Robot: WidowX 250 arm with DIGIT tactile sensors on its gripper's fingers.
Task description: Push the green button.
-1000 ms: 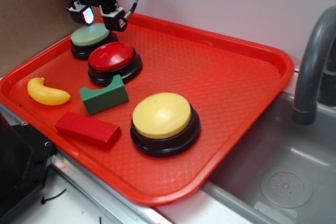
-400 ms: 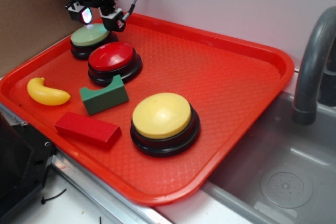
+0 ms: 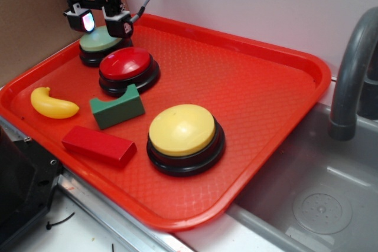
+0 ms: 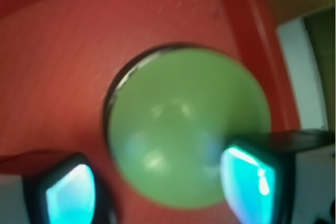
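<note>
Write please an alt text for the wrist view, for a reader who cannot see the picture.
A blurred close-up looks down on the green button, a pale green dome on a dark base that fills the middle of the frame, resting on the red tray. The gripper has two fingertips glowing cyan at the bottom edge, spread apart.

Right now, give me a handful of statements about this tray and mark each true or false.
1. The claw hangs over the green button. True.
2. The claw grips the banana. False: its fingers are apart and hold nothing; the banana lies alone near the tray's left edge.
3. The red button sits between the green button and the dark green block. True.
4. The yellow button is the smallest button. False: it looks the largest.
5. The red block rests in the sink. False: it lies on the tray.
</note>
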